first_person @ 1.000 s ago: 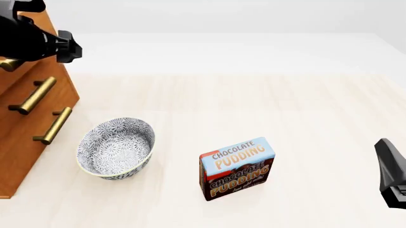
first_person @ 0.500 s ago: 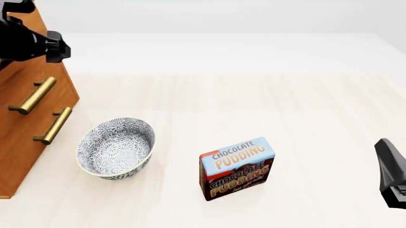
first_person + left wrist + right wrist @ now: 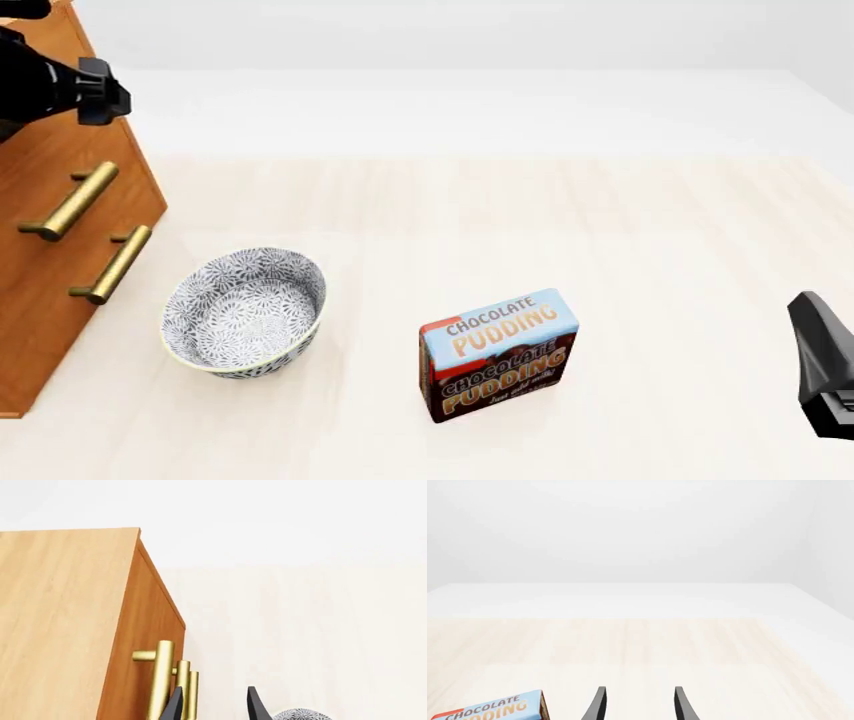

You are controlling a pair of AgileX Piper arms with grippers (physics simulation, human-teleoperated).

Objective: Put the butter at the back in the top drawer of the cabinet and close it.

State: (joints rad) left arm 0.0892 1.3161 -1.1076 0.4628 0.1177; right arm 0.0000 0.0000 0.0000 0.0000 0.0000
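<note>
— Pale wood tabletop [image 3: 561,220], white wall behind: where do your arms stand?

— Your left gripper [image 3: 215,705] hangs beside the cabinet [image 3: 54,250], its two dark fingers spread apart with nothing between them. One fingertip [image 3: 175,706] sits just in front of the brass handles [image 3: 162,680]; whether it touches them you cannot tell. In the front view the left arm [image 3: 54,85] covers the cabinet's upper corner.

— And the top drawer?

— Its front is largely hidden behind that arm in the front view. From the wrist, the handles line up and no drawer juts out past the others.

— The butter?

— It shows in none of your views.

— Your right side?

— Your right gripper [image 3: 639,705] has its fingers parted too, holding nothing, over bare table. A pudding box [image 3: 498,354] stands upright to its left, well apart. A patterned bowl [image 3: 243,311] rests between that box and the cabinet, below your left gripper.
</note>
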